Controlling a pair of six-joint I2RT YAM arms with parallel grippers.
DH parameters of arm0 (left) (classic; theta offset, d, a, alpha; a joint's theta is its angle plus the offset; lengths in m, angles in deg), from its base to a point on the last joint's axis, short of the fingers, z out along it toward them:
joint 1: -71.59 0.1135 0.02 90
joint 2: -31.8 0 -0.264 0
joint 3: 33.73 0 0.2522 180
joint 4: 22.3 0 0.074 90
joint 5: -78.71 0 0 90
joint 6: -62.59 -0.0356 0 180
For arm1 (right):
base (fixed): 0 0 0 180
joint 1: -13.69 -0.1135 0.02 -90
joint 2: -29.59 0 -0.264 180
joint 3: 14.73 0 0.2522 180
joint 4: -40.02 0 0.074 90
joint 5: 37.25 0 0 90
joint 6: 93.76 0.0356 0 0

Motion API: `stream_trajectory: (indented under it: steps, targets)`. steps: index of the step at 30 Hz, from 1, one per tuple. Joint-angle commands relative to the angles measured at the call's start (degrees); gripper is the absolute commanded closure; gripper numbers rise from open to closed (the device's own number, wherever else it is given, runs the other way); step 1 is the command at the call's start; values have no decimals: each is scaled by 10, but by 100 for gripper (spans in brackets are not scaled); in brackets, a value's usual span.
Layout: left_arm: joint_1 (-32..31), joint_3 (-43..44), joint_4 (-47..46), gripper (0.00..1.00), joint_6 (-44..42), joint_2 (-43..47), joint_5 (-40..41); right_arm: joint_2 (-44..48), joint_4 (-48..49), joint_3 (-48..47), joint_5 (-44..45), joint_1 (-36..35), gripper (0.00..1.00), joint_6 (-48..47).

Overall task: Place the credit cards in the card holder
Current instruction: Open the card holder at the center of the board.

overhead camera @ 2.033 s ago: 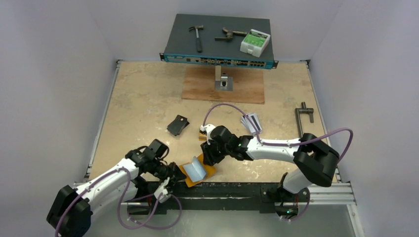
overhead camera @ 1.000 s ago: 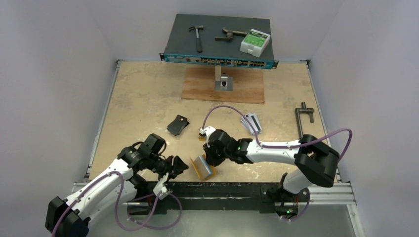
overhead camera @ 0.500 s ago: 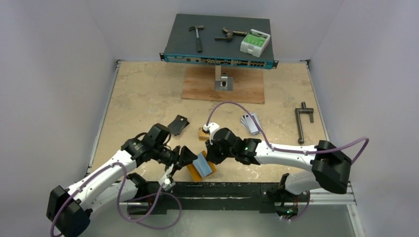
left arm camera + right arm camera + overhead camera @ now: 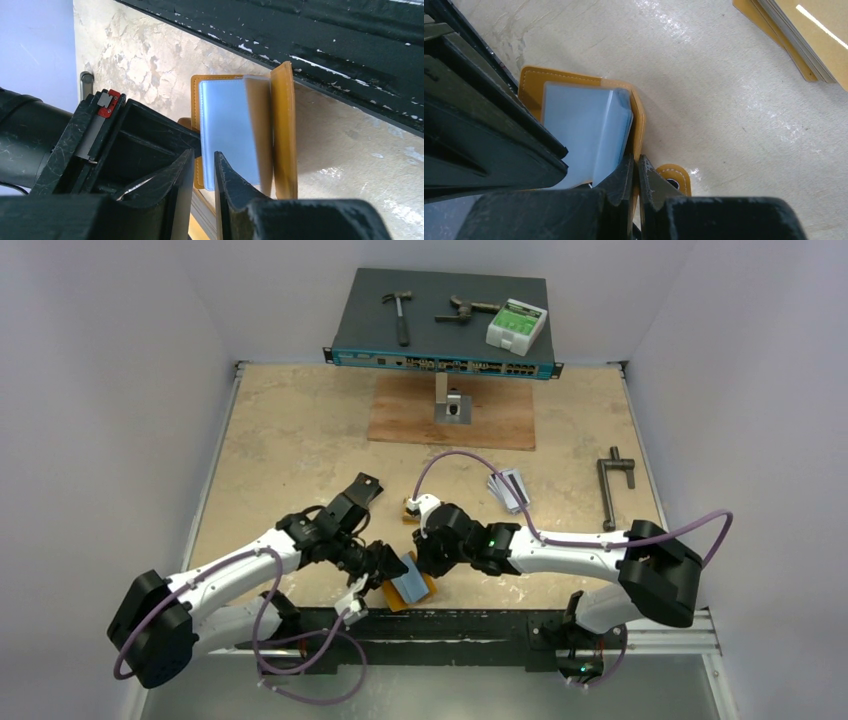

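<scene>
Fingers, right gripper (image 4: 636, 167): pressed together on the orange cover edge of the card holder (image 4: 574, 115), just beside its snap tab (image 4: 674, 180)
Fingers, left gripper (image 4: 204, 167): nearly together with a slim slit between them; the holder's near edge shows in the slit; whether they pinch it I cannot tell
Holder, place: on the table (image 4: 300, 440) between the two grippers, close to the black front rail (image 4: 300, 30); lying open, one cover flat, the other standing up
Holder, feel: likely light and floppy; soft covers will want to fold shut; the clear sleeves (image 4: 225, 135) look thin and limp, so a slot mouth probably needs spreading; best held at a cover edge, not on the sleeves
Cards, place: credit cards (image 4: 508, 489) in a silver-grey stack lie flat, well apart to the right of the holder; a yellow-orange stack (image 4: 809, 30) lies near the right wrist; none visibly in a sleeve
Cards, feel: probably stiff, thin, slick; lying flat they offer little to grab; a short edge seems the likeliest hold
Edges: the rail runs just beside the holder; a nudge that way could push it off
Room: open table lies beyond the holder toward the middle; both grippers crowd the holder; a black case (image 4: 362, 490) sits by the left arm
</scene>
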State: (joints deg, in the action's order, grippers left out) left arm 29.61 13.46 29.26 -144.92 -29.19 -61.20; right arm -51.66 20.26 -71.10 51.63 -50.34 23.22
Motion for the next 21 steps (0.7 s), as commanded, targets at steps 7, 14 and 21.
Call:
stream_trajectory:
  steps: [7,14,21]
  targets:
    - [-9,15,54,85,-162,-25,22,9,23,5,-2,-2,100,2]
    - [-11,-30,57,83,-211,-36,22,-1,37,7,-12,-2,100,0]
    - [-15,-52,43,77,-227,-66,39,-15,56,25,-16,-2,100,17]
